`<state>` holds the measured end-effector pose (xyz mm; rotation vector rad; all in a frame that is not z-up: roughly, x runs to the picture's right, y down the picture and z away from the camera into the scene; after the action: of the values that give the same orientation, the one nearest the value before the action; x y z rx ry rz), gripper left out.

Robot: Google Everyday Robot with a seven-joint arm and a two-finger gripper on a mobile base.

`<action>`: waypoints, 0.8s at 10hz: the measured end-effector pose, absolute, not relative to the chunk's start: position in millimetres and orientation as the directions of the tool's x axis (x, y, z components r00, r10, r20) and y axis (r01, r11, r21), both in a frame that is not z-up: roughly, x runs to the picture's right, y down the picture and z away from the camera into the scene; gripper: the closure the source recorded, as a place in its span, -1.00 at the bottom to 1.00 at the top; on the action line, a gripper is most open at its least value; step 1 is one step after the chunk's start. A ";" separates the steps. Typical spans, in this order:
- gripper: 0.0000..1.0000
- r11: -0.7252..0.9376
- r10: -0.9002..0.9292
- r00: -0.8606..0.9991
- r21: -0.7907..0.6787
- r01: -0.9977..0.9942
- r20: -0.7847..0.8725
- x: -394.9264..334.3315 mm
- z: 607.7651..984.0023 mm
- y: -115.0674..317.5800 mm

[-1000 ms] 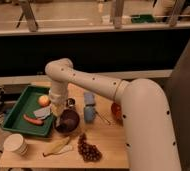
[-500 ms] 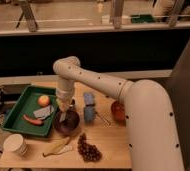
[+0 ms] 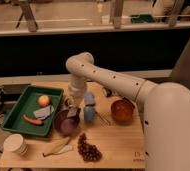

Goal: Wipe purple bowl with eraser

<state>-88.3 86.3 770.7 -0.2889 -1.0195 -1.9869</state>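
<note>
The purple bowl [image 3: 65,124] sits on the wooden table [image 3: 118,140], just right of the green tray. My gripper [image 3: 73,111] reaches down from the white arm and hangs over the bowl's upper right rim. It is shut on the eraser [image 3: 72,114], a small grey block with a paler edge, which is at the bowl's inner rim. I cannot tell if the eraser touches the bowl's surface. The gripper hides part of the bowl's far rim.
The green tray [image 3: 15,110] on the left holds an apple [image 3: 44,100], a pale grey slab [image 3: 43,112] and a red strip [image 3: 31,120]. A blue upright object [image 3: 89,109] stands right of the gripper, with the orange bowl [image 3: 122,111] beyond. Grapes [image 3: 88,147], a banana [image 3: 58,146] and a white cup [image 3: 15,144] lie in front.
The gripper with the eraser has moved right, from the tray's right edge to over the purple bowl, and the arm's elbow has swung right with it.
</note>
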 end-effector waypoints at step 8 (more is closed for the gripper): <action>0.98 -0.332 -0.442 -0.698 0.621 0.710 0.563 -95.6 727.4 136.7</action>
<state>-95.6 136.7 727.4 -0.3826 -1.1685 -2.0699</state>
